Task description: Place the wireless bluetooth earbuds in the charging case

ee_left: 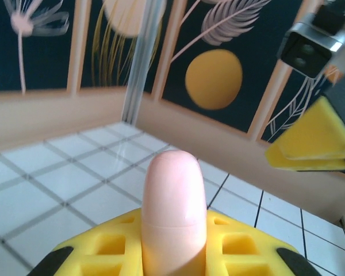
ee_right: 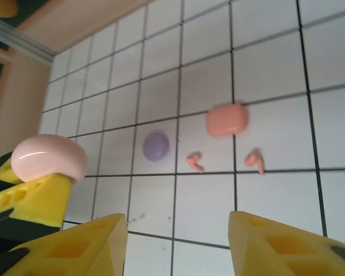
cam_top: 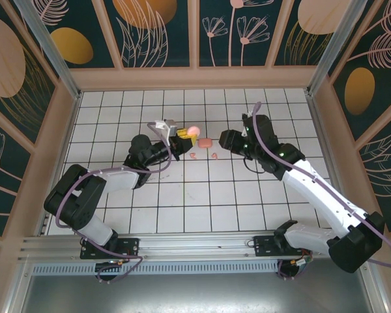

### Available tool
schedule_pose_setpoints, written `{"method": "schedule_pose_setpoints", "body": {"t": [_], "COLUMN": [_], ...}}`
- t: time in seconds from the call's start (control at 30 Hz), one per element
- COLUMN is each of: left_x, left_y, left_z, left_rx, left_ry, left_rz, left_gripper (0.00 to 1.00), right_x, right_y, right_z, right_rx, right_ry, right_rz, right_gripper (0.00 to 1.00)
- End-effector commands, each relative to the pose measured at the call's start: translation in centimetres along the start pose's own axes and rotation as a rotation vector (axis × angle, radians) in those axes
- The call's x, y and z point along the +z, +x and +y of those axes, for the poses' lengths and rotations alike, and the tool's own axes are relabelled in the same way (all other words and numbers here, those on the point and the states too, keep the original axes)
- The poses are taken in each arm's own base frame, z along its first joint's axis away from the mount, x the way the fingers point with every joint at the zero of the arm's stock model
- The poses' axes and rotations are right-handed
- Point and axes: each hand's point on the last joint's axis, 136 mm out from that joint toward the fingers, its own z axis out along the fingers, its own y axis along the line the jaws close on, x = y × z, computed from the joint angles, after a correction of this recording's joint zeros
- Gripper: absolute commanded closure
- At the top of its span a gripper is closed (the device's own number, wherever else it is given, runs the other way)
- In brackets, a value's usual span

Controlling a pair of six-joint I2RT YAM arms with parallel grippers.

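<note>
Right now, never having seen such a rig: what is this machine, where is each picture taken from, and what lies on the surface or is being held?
These are two robot arms, each ending in a two-finger gripper with yellow pads, bolted at the near edge of a white tiled table. One picture looks down from above and behind the arms; the other two come from a camera on each wrist. The left gripper is shut on a glossy pale pink pill-shaped case. The right gripper is open and holds nothing. On the table lie a salmon-pink rounded case, a small purple disc and two tiny salmon-pink stemmed earbuds.
</note>
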Motion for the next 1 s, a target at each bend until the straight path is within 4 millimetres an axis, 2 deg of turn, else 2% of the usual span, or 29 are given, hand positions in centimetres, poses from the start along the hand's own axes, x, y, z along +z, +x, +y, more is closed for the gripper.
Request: {"method": "schedule_pose_setpoints", "body": {"t": [0.0, 0.13, 0.27, 0.47, 0.77, 0.87, 0.97], "left_x": [-0.3, -0.8, -2.8, -5.4, -8.7, -9.2, -9.2], "left_y": [3.7, 8.5, 11.4, 14.5, 17.6, 18.4, 19.0], "left_z": [2.4, 3.1, 4.1, 4.9, 7.9, 8.3, 8.5], "left_rx": [-0.215, -0.380, -0.489, -0.584, -0.639, -0.658, -0.673], "left_ry": [-0.129, -0.171, -0.266, -0.364, -0.512, -0.522, -0.515], "left_rz": [0.156, 0.331, 0.367, 0.441, 0.536, 0.561, 0.580], "left_gripper": [1.00, 1.00, 1.00, 1.00, 1.00, 1.00, 0.95], "right_x": [-0.1, 0.8, 1.3, 1.6, 2.2, 2.3, 2.3], "right_y": [-0.6, 0.1, 0.5, 0.6, 0.5, 0.4, 0.3], "right_z": [-0.1, -0.7, -1.0, -1.2, -1.0, -1.0, -0.8], "right_rx": [0.039, 0.053, 0.057, 0.060, 0.060, 0.058, 0.055], "right_ry": [-0.020, -0.014, -0.001, 0.006, 0.009, 0.009, 0.007], "right_rz": [-0.060, -0.046, -0.032, -0.029, -0.021, -0.021, -0.022], "right_gripper": [0.47, 0.46, 0.46, 0.45, 0.45, 0.45, 0.45]}}
